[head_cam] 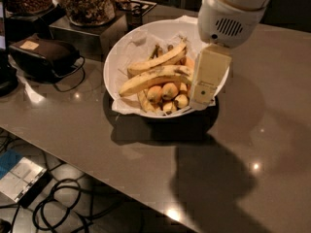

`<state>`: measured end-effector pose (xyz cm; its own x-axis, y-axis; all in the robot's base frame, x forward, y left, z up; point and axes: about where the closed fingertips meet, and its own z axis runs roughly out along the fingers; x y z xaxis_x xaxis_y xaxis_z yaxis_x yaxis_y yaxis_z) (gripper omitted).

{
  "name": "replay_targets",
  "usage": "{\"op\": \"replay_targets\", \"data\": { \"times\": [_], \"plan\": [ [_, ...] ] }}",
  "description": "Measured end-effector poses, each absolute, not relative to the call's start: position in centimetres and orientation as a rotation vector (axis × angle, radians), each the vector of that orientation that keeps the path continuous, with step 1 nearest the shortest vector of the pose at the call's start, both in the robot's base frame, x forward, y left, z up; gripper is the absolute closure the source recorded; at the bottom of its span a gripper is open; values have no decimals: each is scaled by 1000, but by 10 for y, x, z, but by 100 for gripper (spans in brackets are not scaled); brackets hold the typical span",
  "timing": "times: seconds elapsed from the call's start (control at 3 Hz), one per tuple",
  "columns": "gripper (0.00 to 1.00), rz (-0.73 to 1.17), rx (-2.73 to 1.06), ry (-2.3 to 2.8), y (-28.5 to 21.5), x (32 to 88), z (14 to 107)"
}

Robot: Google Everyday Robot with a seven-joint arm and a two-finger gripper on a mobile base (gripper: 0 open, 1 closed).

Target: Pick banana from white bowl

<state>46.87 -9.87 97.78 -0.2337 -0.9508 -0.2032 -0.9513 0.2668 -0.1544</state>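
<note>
The white bowl (118, 52), lined with crumpled white paper, stands on the brown table. The banana (155, 78), long, thick and curved with dark streaks, lies across the middle of the bowl. A slimmer banana (159, 60) lies just behind it, and several small stubby yellow-orange bananas (167, 92) lie in front. My gripper (203, 93), cream-coloured under a white wrist housing, hangs over the bowl's right side. Its tip is next to the banana's right end and hides part of the rim.
A dark pouch with a cable (46, 55) lies left of the bowl. Glass jars of snacks (87, 4) stand on a dark box behind it. The table's front edge runs diagonally at lower left, with cables on the floor (63, 208) below.
</note>
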Motion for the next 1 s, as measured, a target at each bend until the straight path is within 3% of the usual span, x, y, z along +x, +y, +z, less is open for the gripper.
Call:
{"op": "replay_targets", "data": {
  "times": [0.33, 0.67, 1.0],
  "plan": [
    [3, 5, -1674, 2341, -94, 470, 974],
    [17, -2, -1598, 2396, -94, 471, 970],
    [18, -18, -1548, 2435, -94, 474, 967]
  ]
}}
